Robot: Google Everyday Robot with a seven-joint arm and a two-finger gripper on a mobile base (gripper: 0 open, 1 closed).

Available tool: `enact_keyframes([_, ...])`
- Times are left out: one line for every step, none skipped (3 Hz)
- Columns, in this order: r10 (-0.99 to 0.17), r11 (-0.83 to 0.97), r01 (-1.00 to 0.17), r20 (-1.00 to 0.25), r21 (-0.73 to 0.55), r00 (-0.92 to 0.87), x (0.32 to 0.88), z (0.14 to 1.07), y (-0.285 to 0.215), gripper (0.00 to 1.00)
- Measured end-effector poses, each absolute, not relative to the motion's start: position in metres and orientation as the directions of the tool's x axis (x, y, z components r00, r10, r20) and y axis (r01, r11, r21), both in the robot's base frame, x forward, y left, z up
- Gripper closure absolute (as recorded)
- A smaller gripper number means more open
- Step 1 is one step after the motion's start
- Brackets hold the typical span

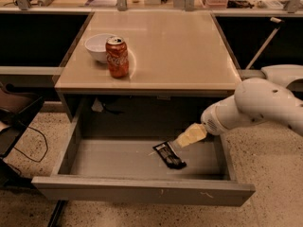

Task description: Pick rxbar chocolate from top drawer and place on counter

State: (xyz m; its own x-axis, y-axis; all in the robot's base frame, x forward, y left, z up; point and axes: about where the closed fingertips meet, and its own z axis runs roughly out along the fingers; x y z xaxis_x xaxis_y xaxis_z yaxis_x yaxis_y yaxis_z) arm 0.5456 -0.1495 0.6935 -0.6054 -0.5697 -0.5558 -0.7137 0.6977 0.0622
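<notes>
The rxbar chocolate (pixel 169 155), a small black wrapper with pale markings, lies flat on the floor of the open top drawer (pixel 142 191), right of centre. My gripper (pixel 183 140) is pale yellow, on a white arm that comes in from the right. It reaches down-left into the drawer, and its tip is just above and right of the bar's upper end. I cannot tell whether it touches the bar. The beige counter (pixel 180 46) lies above the drawer.
A red soda can (pixel 117 56) and a white bowl (pixel 97 46) stand at the counter's left front. The drawer's right wall (pixel 222 157) is close under the arm. Dark cables and a chair part lie on the floor at left (pixel 19 126).
</notes>
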Motion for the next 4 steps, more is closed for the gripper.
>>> enact_keyframes([-0.481, 0.755, -0.641, -0.552, 0.134, -0.682, 0.556, 0.654, -0.138, 0.00])
enact_keyframes([-0.467, 0.764, -0.630, -0.555, 0.140, -0.689, 0.558, 0.653, -0.137, 0.00])
enact_keyframes([-0.496, 0.763, -0.641, -0.556, 0.088, -0.667, 0.541, 0.649, -0.129, 0.00])
enact_keyframes([-0.553, 0.726, -0.686, -0.557, 0.043, -0.620, 0.508, 0.633, -0.097, 0.00])
